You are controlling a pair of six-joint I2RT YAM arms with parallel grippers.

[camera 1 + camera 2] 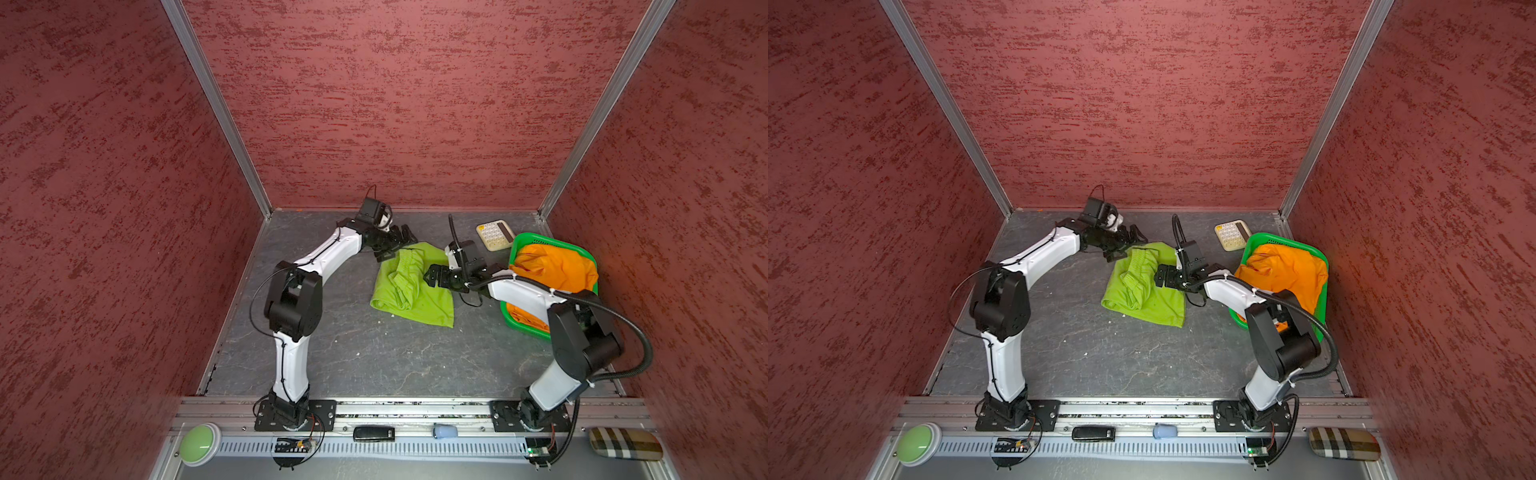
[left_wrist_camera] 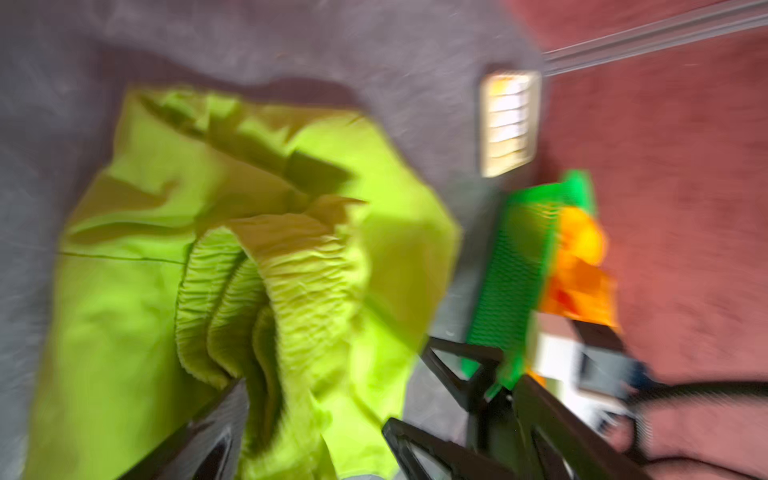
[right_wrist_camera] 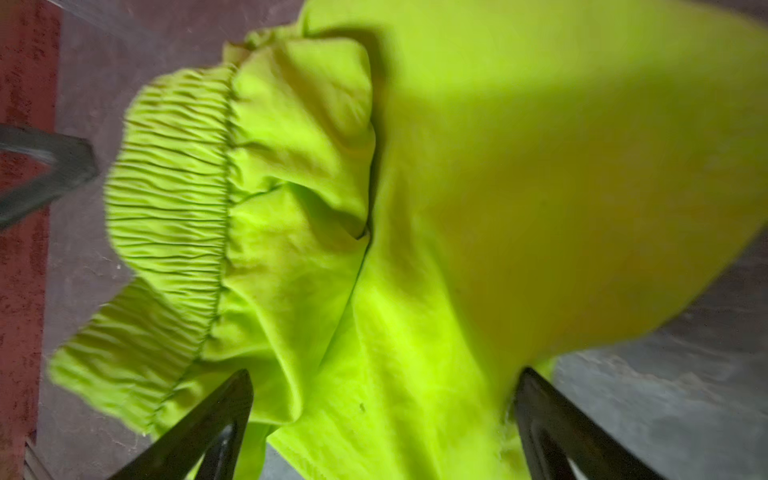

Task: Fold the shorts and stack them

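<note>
Hovering left claw point(image 1: 400, 245) agape beside shorts point(image 1: 419, 299)

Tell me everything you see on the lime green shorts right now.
The lime green shorts are thin, smooth-looking fabric with a gathered elastic waistband. They lie crumpled and partly folded over on the grey table, waistband bunched on top. Both grippers are open: the left gripper at the far edge, the right gripper above the fabric; contact unclear.

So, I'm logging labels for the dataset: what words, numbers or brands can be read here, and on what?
No text can be read in any view.
Calculator keys: too small to read.
Black device at the front: any marking too small.
Lime green shorts: no legible print.
</note>
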